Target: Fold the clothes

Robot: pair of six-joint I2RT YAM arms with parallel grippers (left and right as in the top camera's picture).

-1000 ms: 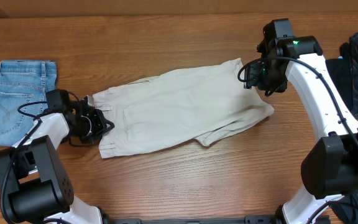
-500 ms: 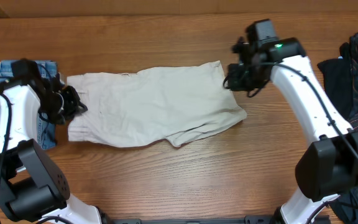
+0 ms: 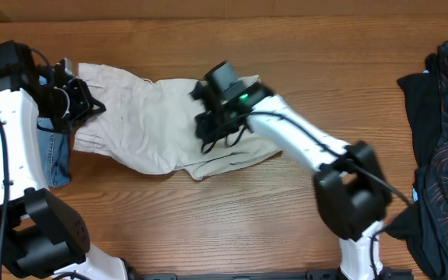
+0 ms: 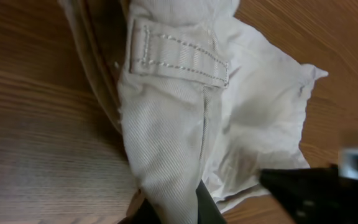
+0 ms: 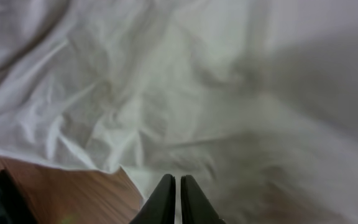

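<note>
The pale beige shorts (image 3: 146, 117) lie rumpled across the middle-left of the table. My left gripper (image 3: 76, 109) is shut on their waistband end and holds it raised at the far left. In the left wrist view the cloth (image 4: 166, 124) with a belt loop (image 4: 179, 56) runs down between my fingers (image 4: 207, 208). My right gripper (image 3: 208, 136) is over the middle of the shorts, fingertips pointing down at the fabric (image 5: 135, 93). Its jaws (image 5: 178, 180) are shut, and no cloth shows between them.
A blue denim piece (image 3: 53, 155) lies at the left edge, partly under my left arm. A heap of dark clothes (image 3: 446, 117) fills the right edge. Bare wooden table (image 3: 232, 218) runs along the front.
My left gripper pulled the waistband end up and to the far left, and the shorts slid left. My right gripper shut and swept from the right leg hem to the middle of the shorts.
</note>
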